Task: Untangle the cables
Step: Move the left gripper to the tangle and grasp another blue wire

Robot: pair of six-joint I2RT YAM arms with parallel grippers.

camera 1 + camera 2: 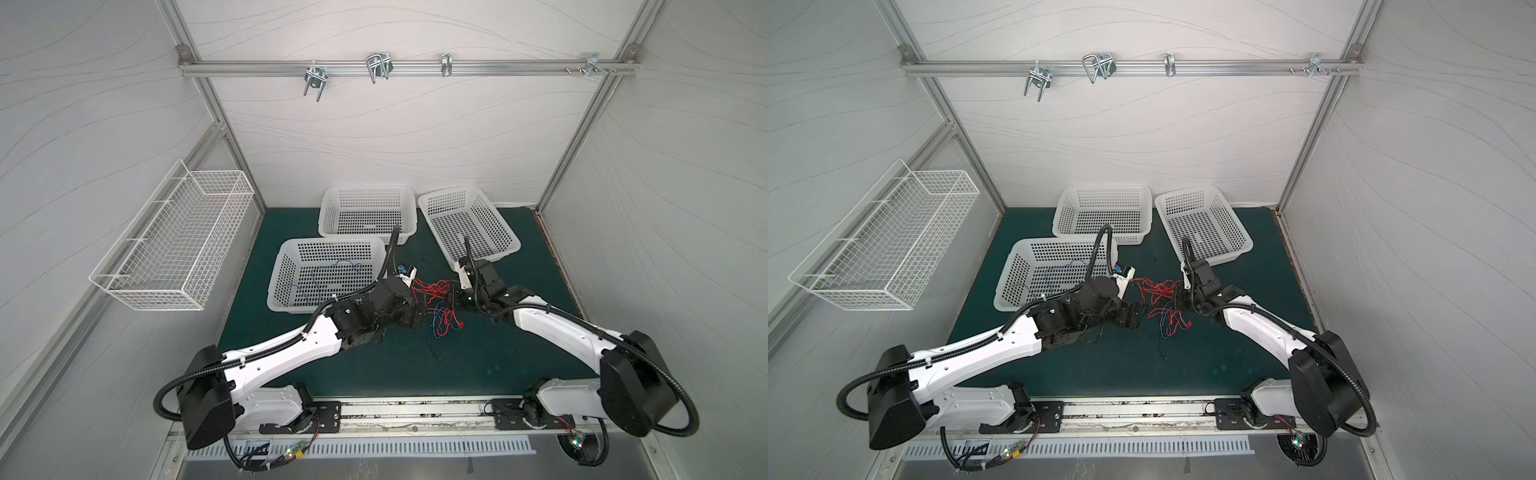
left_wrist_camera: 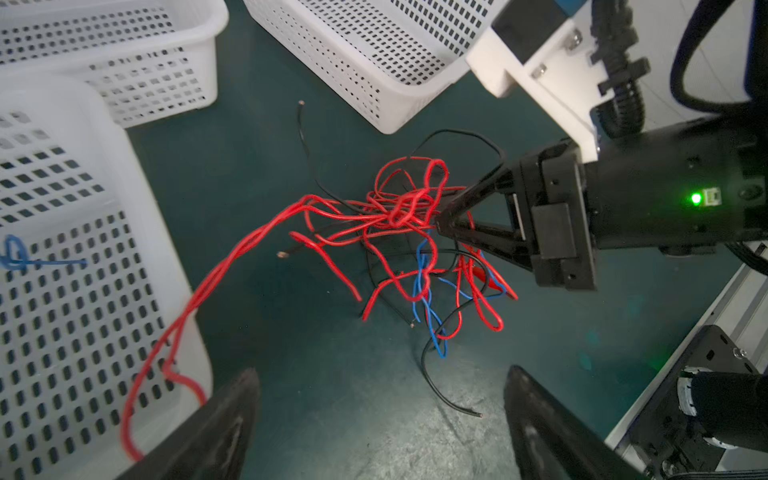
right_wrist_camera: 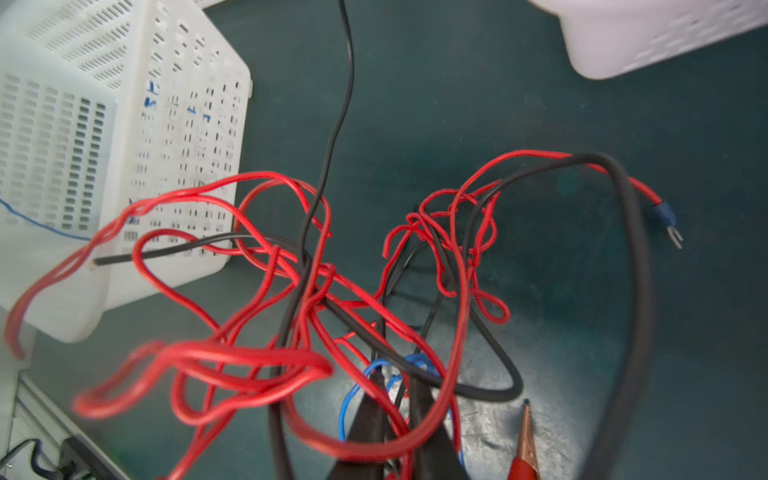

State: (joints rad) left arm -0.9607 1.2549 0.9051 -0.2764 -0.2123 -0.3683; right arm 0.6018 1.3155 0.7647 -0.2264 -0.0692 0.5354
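The cables [image 1: 436,293] [image 1: 1160,293] are a tangle of thin red, blue and black wires on the green mat between my two grippers. My right gripper [image 3: 399,386] [image 2: 440,220] [image 1: 455,297] is shut on strands at the tangle's edge and holds part of the bundle [image 2: 407,208] off the mat. A red strand [image 2: 166,353] trails over the rim of the near white basket. A copper alligator clip [image 3: 525,436] lies beside the right fingers. My left gripper [image 2: 382,415] [image 1: 415,320] stands open just short of the tangle, with only bare mat between its fingers.
Three white perforated baskets stand behind the tangle: a near left one [image 1: 332,242] with a blue cable [image 1: 332,270] [image 2: 16,253] in it, a back one [image 1: 368,189] and a right one [image 1: 513,243]. A wire basket [image 1: 174,237] hangs on the left wall.
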